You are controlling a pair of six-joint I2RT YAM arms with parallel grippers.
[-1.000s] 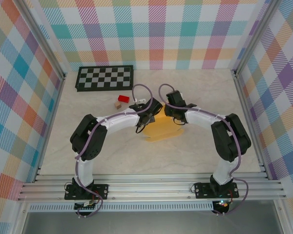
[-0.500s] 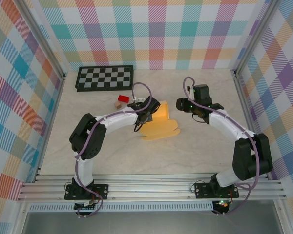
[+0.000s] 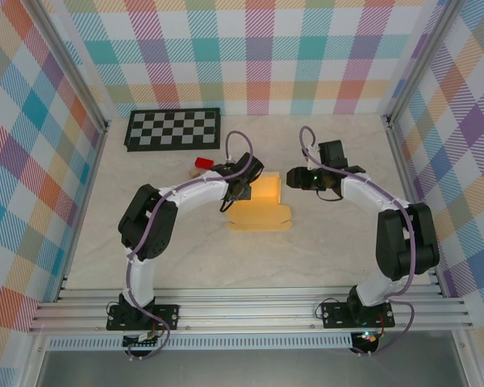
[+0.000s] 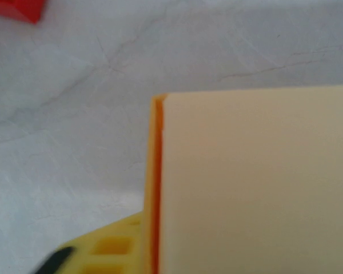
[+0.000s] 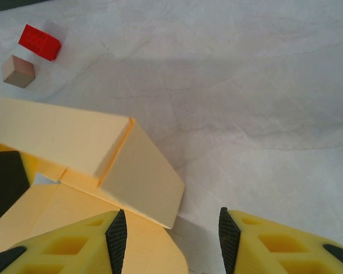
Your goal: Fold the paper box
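We found the paper box (image 3: 262,216) near the middle of the bench (image 3: 331,242), a little toward 12 o'clock, half folded. One long wall was tipped up on its 12 o'clock side and a flat, round-cornered flap was spread on the bench toward 6 o'clock. The left end effector (image 3: 235,192) sat at the box's 9 o'clock. In its wrist view one yellow finger (image 4: 111,251) lay just beside the raised wall's edge and the pale panel hid the other finger. We could not tell whether it was clamped on the card or merely propping it; we judged its job was to keep that wall up. The right end effector (image 3: 293,178) hovered at the box's 3 o'clock with its fingers spread apart and nothing between them. It faced the open end of the raised wall, which seemed a sensible place from which to push or pinch the end flap next. The raised wall's long axis ran roughly from 9 to 3 o'clock, its free end pointing at the right end effector, and the flat flap lay along the same line. It leaned rather than stood upright, so we took the fold as not yet finished. A red block (image 3: 202,162) and a tan cube (image 5: 18,71) lay apart from the box at its 10 o'clock. A checkerboard (image 3: 173,128) lay farther off toward 11 o'clock, well apart from the work.
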